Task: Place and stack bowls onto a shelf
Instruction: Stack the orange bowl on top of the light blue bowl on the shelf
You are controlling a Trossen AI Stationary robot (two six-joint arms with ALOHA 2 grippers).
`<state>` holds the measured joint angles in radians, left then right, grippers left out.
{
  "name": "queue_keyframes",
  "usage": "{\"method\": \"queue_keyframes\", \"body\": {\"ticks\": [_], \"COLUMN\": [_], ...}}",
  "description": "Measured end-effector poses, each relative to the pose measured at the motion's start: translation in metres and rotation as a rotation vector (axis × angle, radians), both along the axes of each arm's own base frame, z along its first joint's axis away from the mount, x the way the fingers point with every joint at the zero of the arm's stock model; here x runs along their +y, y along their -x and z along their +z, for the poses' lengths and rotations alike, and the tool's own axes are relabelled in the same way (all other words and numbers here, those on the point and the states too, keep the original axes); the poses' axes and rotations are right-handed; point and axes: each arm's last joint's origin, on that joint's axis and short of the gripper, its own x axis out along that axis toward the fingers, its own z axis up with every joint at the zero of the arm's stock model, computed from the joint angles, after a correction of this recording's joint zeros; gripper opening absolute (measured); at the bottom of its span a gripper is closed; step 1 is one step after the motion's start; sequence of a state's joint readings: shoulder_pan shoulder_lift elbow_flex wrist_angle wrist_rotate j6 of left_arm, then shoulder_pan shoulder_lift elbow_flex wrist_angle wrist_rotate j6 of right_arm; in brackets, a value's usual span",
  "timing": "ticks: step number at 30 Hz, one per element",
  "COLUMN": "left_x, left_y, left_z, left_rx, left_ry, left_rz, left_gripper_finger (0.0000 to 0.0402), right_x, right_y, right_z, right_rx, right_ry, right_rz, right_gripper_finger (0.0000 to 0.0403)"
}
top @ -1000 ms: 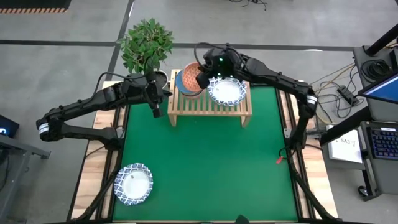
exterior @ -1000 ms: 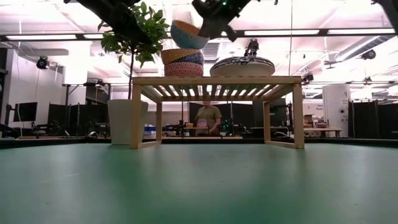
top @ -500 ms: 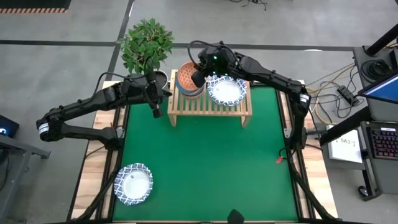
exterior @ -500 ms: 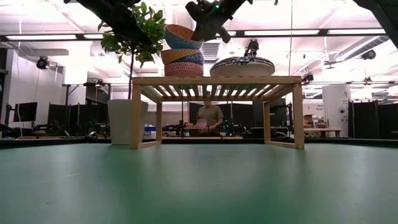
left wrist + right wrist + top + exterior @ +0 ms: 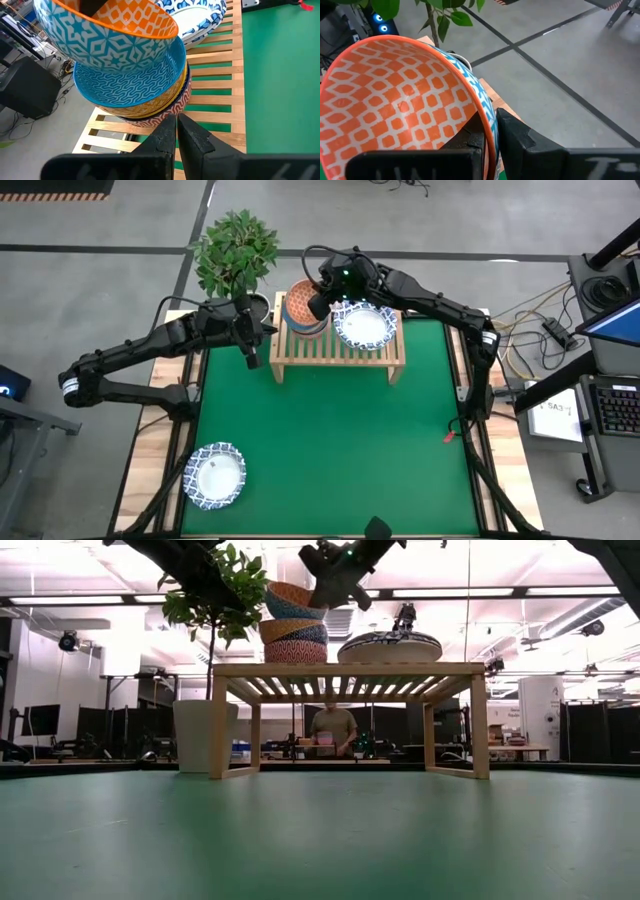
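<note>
**Fourth small bowl almost down on the stack**

Compared with a second ago, the right gripper (image 5: 322, 302) has barely moved, just settling its bowl slightly lower on top of the stack. From half a second ago basically nothing has moved, the left arm included.

The right gripper is pinching the rim of the orange-inside bowl (image 5: 395, 105), one finger inside and one outside. That bowl has an orange lattice inside and a blue-and-white star pattern outside, and it sits tilted in the top of the small-bowl stack (image 5: 145, 85) at the left end of the shelf (image 5: 340, 352). I can't tell whether it is fully resting yet.

The left gripper (image 5: 176, 131) has its fingers nearly together with nothing between them, hovering just off the shelf's left end, pointed at the stack.

Counts:
- Small bowls: four. Three nested (light blue, yellow-orange, red-patterned at the bottom) plus the held one.
- Wide white bowls with blue rims: a pile (image 5: 364, 325) on the right half of the shelf, can't count the layers, and a lone bowl (image 5: 214, 475) on the green mat (image 5: 340, 450), near-left corner, well apart from the shelf.
- One shelf, one potted plant (image 5: 236, 250) behind its left end.
- One person (image 5: 332, 728) far back in the room, seen under the shelf.
</note>
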<state>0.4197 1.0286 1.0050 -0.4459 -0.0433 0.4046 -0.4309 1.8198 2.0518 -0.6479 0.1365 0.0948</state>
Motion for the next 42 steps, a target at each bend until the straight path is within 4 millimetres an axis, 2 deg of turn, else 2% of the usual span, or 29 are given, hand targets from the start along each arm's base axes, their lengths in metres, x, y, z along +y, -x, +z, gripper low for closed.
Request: {"method": "queue_keyframes", "body": {"ticks": [19, 34, 42], "left_x": [0.0002, 0.0004, 0.0005], "left_y": [-0.0004, -0.0011, -0.0012], "left_z": [-0.0003, 0.0009, -0.0012], "left_rx": [-0.008, -0.038, -0.039], "left_ry": [0.017, 0.040, 0.055], "left_rz": [0.009, 0.025, 0.032], "left_gripper_finger": [0.0000, 0.0000, 0.0000], "right_x": [-0.0001, -0.0003, -0.0007], "right_y": [0.0000, 0.0006, 0.0003], "right_z": [-0.0031, -0.0025, 0.0008], "right_rx": [0.016, 0.012, -0.013], "right_ry": [0.000, 0.005, 0.020], "right_rz": [0.001, -0.022, -0.021], "right_gripper_finger": [0.0031, 0.0110, 0.0125]}}
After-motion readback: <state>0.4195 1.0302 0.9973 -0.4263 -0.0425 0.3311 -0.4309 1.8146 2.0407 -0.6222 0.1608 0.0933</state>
